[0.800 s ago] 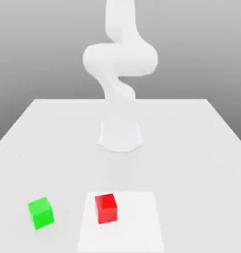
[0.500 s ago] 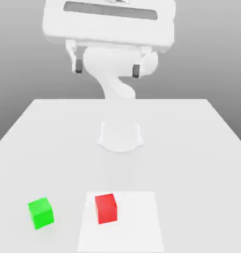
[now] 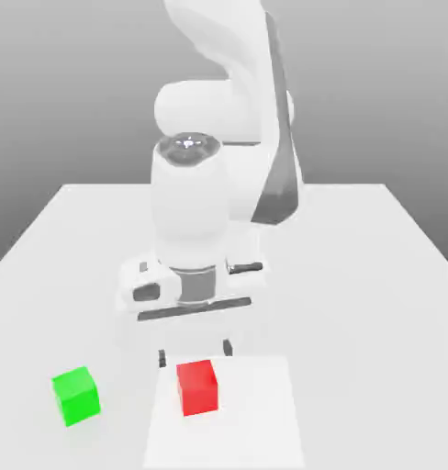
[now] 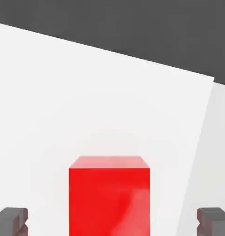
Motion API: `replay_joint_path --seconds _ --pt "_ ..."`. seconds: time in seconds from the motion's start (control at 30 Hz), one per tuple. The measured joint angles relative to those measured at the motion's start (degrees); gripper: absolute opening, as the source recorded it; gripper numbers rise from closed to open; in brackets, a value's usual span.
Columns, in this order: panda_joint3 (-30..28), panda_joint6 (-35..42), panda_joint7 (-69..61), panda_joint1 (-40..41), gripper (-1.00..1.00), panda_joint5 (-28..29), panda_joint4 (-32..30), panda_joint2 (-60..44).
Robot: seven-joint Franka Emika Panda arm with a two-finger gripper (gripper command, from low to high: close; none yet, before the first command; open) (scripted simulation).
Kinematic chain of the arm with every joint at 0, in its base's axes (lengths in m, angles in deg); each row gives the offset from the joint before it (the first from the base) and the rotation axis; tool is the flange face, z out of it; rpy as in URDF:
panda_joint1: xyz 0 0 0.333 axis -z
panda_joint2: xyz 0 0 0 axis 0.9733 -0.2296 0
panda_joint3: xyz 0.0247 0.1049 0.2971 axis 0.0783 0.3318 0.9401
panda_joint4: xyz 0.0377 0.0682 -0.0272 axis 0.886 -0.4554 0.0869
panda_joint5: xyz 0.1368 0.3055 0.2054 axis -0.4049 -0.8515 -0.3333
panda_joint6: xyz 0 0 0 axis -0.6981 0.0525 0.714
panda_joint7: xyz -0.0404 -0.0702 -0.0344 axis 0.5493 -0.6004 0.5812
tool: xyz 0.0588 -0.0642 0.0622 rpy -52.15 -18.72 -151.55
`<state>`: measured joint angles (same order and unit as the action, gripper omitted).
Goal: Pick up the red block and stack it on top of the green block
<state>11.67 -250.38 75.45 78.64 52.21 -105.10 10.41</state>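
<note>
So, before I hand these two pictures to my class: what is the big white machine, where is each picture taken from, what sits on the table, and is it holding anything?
The white machine is a robot arm in a computer simulation, ending in a two-finger gripper. One picture comes from a camera off the arm that sees the whole scene. The other comes from a camera on the hand, looking down between the dark fingertips.

On the white table sit two small cubes: the red block, resting on a slightly brighter square patch, and the green block, apart from it toward the exterior view's left.

Nothing is held. The fingers are open, standing either side of the red block without touching it.
</note>
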Motion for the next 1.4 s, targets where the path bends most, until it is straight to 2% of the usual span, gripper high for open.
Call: replay_joint_path --seconds 0.07,0.1,0.33,0.53,1.13,1.2,1.33,1.37,1.4 --pt "0.79 -3.54 -0.64 0.6 0.0 -0.77 0.56 -4.18" --pt "1.01 -4.5 -0.77 0.79 -1.0 -0.92 0.71 -5.31" --pt "1.09 -4.29 -0.59 0.9 -1.0 -0.72 0.69 -5.11" --pt "0.18 5.14 1.12 0.63 -1.0 1.67 -0.93 5.96" --pt "-5.6 15.07 -20.92 16.37 -1.0 1.56 7.57 7.27" --pt "-5.63 14.21 -22.9 17.2 -1.0 0.97 8.28 5.74" --pt "-4.47 7.66 -25.35 17.93 -1.0 -1.74 8.82 -1.42" --pt "-4.15 6.31 -25.73 18.16 1.0 -2.26 8.88 -2.87" --pt "-4.15 6.32 -25.73 18.16 1.0 -2.26 8.88 -2.87"
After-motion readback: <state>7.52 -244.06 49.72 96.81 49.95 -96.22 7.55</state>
